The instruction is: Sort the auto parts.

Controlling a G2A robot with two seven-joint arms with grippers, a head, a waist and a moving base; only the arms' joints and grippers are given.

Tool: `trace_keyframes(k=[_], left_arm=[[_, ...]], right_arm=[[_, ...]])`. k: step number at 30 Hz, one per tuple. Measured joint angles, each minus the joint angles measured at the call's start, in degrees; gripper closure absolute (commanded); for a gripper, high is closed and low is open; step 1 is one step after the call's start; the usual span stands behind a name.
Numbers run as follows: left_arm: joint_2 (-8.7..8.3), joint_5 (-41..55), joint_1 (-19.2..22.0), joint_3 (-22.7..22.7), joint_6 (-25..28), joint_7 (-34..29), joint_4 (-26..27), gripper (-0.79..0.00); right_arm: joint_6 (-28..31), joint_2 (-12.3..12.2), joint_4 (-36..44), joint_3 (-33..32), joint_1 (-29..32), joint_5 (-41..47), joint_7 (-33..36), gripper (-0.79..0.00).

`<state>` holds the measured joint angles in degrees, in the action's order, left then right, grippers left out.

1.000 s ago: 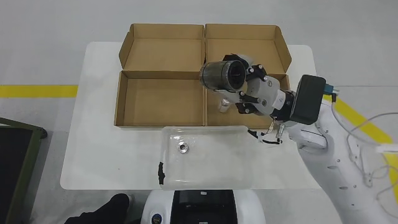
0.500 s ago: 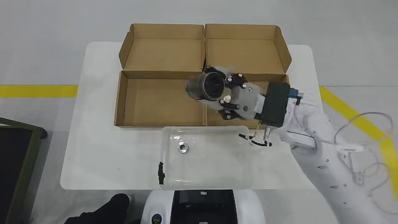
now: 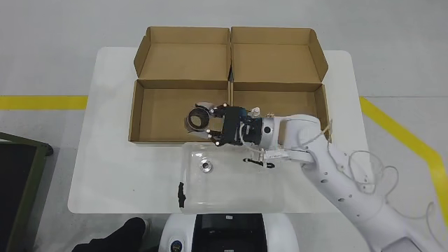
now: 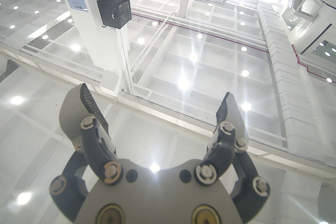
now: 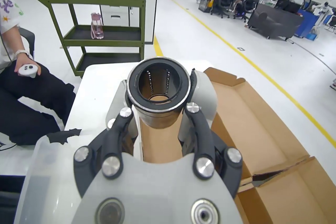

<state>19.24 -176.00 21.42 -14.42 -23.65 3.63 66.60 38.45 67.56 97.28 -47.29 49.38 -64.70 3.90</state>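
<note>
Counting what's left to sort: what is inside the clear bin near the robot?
One small metal ring lies in the clear bin, toward its left end. The right arm, holding a bearing, covers the bin's far right corner, so anything there cannot be seen.

Top view: bright, even overhead light; soft shadows along inner walls of open brown cardboard boxes (image 3: 168, 115) on white rounded table (image 3: 105, 112). Left wrist view: round ceiling lamps (image 4: 193, 57) flare into star streaks, straight beams bow twd edges. Right wrist view: evenly lit; sheen on glossy pale floor (image 5: 183, 25), glint on black-rimmed steel hollow cylinder (image 5: 157, 116).
</note>
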Motion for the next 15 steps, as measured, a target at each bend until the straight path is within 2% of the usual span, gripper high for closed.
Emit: trace_keyframes(k=[7,15], left_arm=[[0.0,0.0,0.0,0.0,0.0,0.0,0.0,-0.785],[0.0,0.0,0.0,0.0,0.0,0.0,0.0,-0.785]], right_arm=[[-2.45,3.1,-7.89,6.95,-5.9,0.33,4.61,0.0],[-4.79,7.42,-16.69,13.07,-12.76,2.51,6.38,0.0]])
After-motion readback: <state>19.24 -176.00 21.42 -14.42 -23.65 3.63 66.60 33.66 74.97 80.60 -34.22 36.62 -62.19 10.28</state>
